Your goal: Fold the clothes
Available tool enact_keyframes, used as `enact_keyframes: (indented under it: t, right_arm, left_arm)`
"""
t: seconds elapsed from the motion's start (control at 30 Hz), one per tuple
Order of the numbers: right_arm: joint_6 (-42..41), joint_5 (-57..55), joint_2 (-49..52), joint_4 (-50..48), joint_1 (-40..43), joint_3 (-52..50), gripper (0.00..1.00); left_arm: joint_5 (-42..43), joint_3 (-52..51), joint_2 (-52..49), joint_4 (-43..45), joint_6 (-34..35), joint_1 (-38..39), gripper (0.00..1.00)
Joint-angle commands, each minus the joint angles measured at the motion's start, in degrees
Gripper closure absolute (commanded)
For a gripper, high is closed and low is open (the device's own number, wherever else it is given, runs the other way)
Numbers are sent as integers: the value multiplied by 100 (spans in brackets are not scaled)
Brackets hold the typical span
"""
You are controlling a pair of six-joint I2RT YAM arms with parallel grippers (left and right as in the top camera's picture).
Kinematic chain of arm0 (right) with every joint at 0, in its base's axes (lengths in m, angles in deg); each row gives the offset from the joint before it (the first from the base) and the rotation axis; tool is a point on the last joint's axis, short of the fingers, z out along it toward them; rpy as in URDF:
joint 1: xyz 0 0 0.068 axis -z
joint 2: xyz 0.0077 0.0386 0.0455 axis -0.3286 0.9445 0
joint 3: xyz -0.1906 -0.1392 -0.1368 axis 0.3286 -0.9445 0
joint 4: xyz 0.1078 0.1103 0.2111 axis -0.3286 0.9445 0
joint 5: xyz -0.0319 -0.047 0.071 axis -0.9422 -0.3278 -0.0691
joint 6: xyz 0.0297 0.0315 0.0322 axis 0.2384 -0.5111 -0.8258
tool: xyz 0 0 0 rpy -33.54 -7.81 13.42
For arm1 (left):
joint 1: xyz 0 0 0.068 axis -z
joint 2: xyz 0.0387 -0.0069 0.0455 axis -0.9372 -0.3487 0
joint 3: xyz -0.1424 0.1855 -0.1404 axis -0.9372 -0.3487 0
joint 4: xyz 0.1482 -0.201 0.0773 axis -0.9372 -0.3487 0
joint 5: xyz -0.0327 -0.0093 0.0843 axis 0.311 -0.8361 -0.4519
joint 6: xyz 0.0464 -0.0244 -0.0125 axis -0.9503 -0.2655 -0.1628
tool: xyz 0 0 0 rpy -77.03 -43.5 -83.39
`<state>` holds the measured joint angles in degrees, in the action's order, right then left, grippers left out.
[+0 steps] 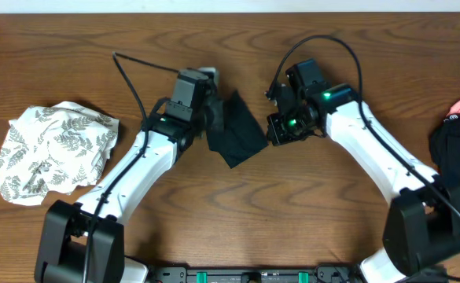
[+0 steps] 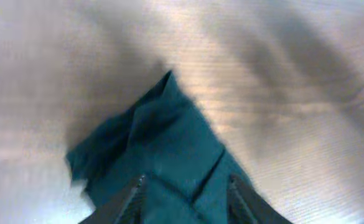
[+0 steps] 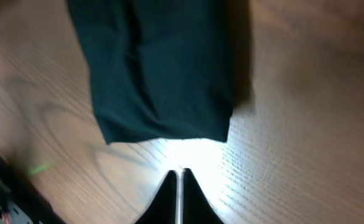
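On the tabletop (image 1: 237,228), between both arms, we see the dark teal cloth (image 1: 241,134), folded narrow and lying on a diagonal. Its long axis runs straight away from the right tool (image 3: 180,177), whose fingers are pressed together, empty, just off the short edge. The left tool (image 1: 212,118) is nearer, straddling the opposite end; it is open, not pinching.

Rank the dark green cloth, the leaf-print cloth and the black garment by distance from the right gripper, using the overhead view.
1. dark green cloth, beside the right gripper, centre.
2. black garment, right edge.
3. leaf-print cloth, far left.
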<state>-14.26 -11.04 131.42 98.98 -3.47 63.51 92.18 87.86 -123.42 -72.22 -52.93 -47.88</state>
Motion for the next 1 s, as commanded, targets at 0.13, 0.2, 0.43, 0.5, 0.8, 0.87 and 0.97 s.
enact_keyframes:
  t: [0.13, 0.2, 0.43, 0.5, 0.8, 0.87, 0.97]
  right_arm:
    - [70, -13, 24, -363, 59, 39, 81]
    - [55, 90, 24, -616, 35, 37, 93]
    - [-610, 109, 229, -1764, -83, 31, 99]
    - [-826, 114, 446, -2044, -109, 33, 99]
    - [-1158, 846, 1768, -3163, -391, 33, 99]
    - [-1193, 835, 1945, -3206, -470, 33, 99]
    - [-1193, 813, 2114, -3222, -544, 33, 99]
  left_arm:
    - [7, -20, -212, -916, 1381, -415, 39]
    - [11, -81, -232, -1021, 1766, -577, 35]
    - [638, -426, -238, -688, 2057, -1132, 30]
    - [1102, -625, -238, -389, 2146, -1270, 29]
    - [2170, -1687, -238, 1237, 2352, -1425, 26]
    - [2184, -1808, -238, 1423, 2260, -1425, 25]
    - [2251, -1847, -240, 1458, 1847, -1423, 24]
